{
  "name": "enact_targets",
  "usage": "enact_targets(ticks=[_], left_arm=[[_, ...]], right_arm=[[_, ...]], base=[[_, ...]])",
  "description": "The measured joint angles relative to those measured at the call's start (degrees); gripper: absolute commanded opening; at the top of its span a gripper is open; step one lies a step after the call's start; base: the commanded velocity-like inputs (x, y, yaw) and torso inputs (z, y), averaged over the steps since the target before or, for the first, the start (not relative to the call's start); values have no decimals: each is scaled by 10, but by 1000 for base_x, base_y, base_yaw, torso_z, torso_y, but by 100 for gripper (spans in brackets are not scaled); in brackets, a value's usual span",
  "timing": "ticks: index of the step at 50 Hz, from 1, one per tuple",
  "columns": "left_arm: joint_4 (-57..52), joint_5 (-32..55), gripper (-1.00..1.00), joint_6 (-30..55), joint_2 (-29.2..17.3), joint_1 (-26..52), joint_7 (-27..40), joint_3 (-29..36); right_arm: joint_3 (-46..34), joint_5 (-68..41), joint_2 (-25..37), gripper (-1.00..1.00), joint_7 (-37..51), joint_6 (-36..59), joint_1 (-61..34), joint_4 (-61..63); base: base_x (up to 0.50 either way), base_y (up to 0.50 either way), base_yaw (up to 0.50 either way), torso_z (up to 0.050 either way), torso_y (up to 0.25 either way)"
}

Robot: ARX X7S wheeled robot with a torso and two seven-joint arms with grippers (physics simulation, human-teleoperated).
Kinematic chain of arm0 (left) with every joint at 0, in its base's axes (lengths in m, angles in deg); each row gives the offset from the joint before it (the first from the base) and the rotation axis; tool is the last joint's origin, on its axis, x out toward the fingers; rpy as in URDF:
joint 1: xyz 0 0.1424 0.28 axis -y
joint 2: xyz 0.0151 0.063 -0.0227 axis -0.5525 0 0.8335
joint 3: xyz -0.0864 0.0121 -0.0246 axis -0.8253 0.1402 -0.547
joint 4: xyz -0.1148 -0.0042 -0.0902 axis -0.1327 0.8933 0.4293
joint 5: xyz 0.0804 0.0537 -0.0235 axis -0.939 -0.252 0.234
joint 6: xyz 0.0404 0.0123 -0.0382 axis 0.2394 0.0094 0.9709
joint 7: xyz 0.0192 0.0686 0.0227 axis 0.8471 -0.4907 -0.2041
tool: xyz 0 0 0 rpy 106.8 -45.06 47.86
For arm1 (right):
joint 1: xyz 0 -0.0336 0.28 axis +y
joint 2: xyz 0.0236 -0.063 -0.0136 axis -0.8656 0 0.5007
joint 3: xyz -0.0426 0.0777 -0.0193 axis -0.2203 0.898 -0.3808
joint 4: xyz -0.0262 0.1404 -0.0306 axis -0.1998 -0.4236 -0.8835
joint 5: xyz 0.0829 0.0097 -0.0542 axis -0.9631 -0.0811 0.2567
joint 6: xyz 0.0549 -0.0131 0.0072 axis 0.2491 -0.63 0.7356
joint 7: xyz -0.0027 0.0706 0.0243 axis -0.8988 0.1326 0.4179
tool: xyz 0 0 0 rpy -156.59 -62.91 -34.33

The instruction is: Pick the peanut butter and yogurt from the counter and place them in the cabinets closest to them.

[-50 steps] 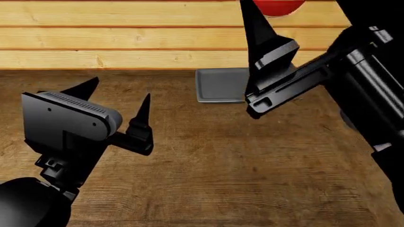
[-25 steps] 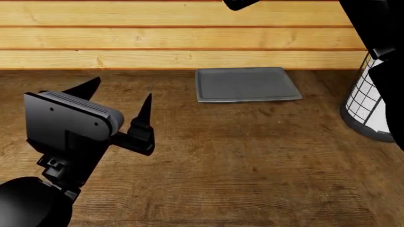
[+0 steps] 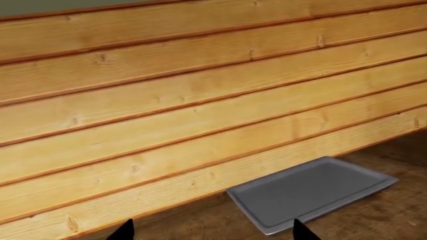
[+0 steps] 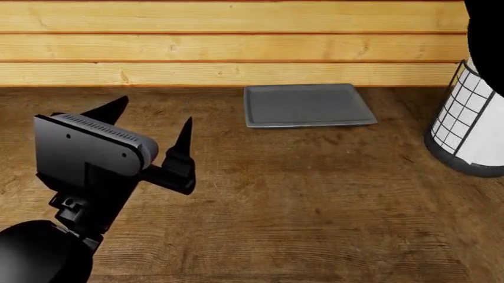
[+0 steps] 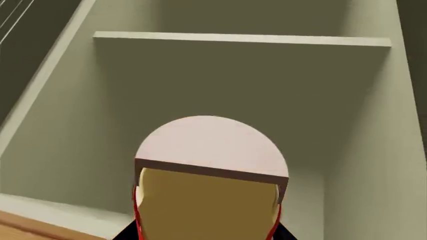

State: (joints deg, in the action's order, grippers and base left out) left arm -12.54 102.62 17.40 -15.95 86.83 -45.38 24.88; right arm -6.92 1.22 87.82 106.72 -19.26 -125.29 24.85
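Observation:
In the right wrist view the peanut butter (image 5: 208, 195) fills the lower middle, showing its tan body, pale top and thin red edges. My right gripper (image 5: 207, 236) is shut on it, a dark finger at either side of the jar. The jar is held up in front of an open sage-green cabinet (image 5: 233, 85), below its shelf (image 5: 240, 39). My left gripper (image 4: 151, 118) hovers open and empty over the left of the brown counter (image 4: 315, 206); its tips also show in its own wrist view (image 3: 212, 232). The yogurt is out of view.
A flat grey tray (image 4: 307, 105) lies on the counter against the plank wall (image 4: 236, 41); the left wrist view shows this tray (image 3: 313, 192) too. A white gridded cylinder with a black base (image 4: 468, 127) stands at the counter's right edge. My right arm (image 4: 488, 35) crosses the top right corner.
My right arm has risen up and mostly out of the head view with the jar, uncovering the tray and the gridded cylinder. The left gripper has barely moved.

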Motion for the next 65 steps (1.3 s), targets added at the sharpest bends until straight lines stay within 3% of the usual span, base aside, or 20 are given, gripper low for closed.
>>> enact_targets(ticks=[32,49,65], left_arm=[[17,-11,100,-31,-3,-15,3,26],[22,-8,100,-33,-6,-12,7,28],[33,-11,100,-45,-9,-15,8,31]], right_arm=[[-99,195,-112,-100,-197,-162,-169,-392],[-147,177,-205,-100,-304,-171,-325,-735],[-180,126,-233,-100,-340,-99,-381,-871]], base=[[0,0,0,0,0],[0,0,0,0,0],[0,0,0,0,0]])
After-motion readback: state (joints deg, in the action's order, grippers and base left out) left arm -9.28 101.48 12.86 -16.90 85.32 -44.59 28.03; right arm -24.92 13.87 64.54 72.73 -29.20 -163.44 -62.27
